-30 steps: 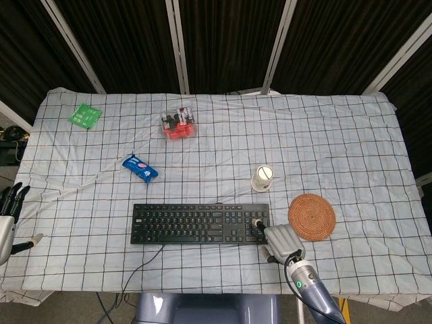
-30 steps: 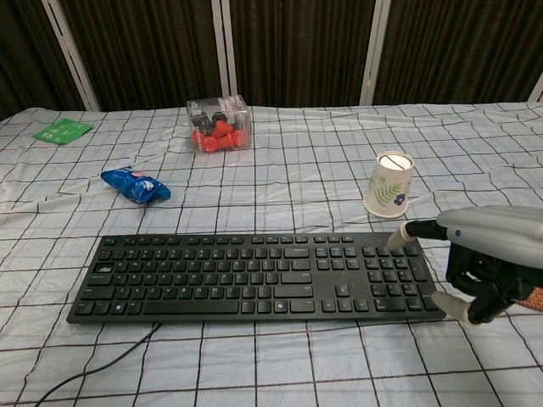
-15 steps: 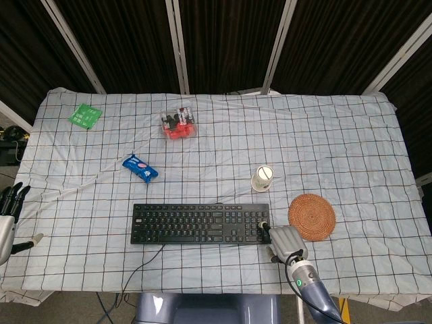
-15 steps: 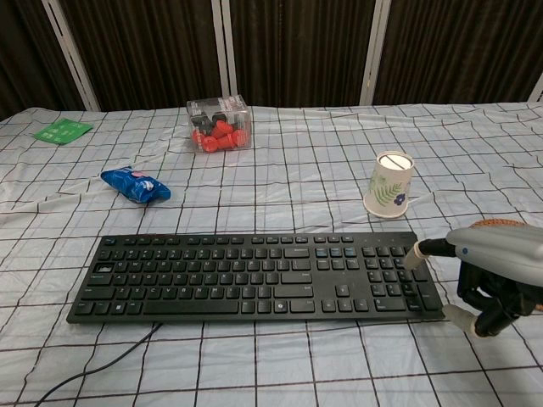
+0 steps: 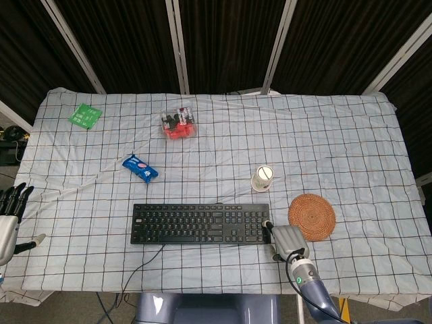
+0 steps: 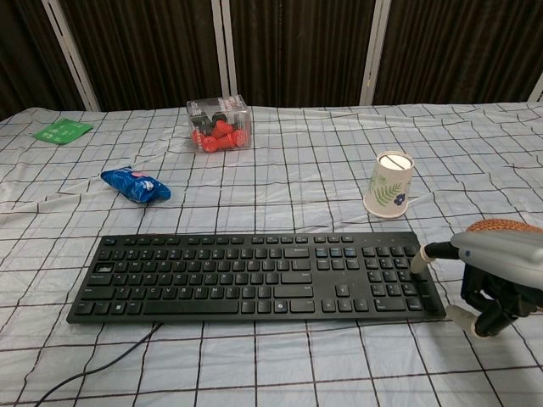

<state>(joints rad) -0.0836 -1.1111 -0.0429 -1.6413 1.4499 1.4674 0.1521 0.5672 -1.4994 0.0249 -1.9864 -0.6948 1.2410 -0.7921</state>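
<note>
Black keyboard: the flat black plastic keyboard [image 6: 254,276] sits near the front edge of the tabletop [image 5: 351,142], which is covered in a white cloth with a dark grid, cable trailing off its left front corner.
Right hand: the grey right hand [image 6: 495,275] is at the keyboard's right end – one outstretched finger [image 6: 422,258] has its pale tip touching the middle of the right edge by the number pad, the other fingers are curled under the palm and hold nothing.
Left hand: the left hand [image 5: 8,217] shows only in the head view, off the left edge of the tabletop, dark fingers straight and slightly apart, nothing in them.
Coaster: a round woven rattan coaster [image 5: 312,217] lies just right of the keyboard, partly behind the right hand in the chest view.
Cup: a white paper cup with a leaf print [image 6: 390,184] stands upside down behind the keyboard's right end.
Further back: a blue snack packet [image 6: 136,185], a clear plastic box of red and black pieces [image 6: 220,124] – and a green card [image 6: 63,131] at the far left corner.
</note>
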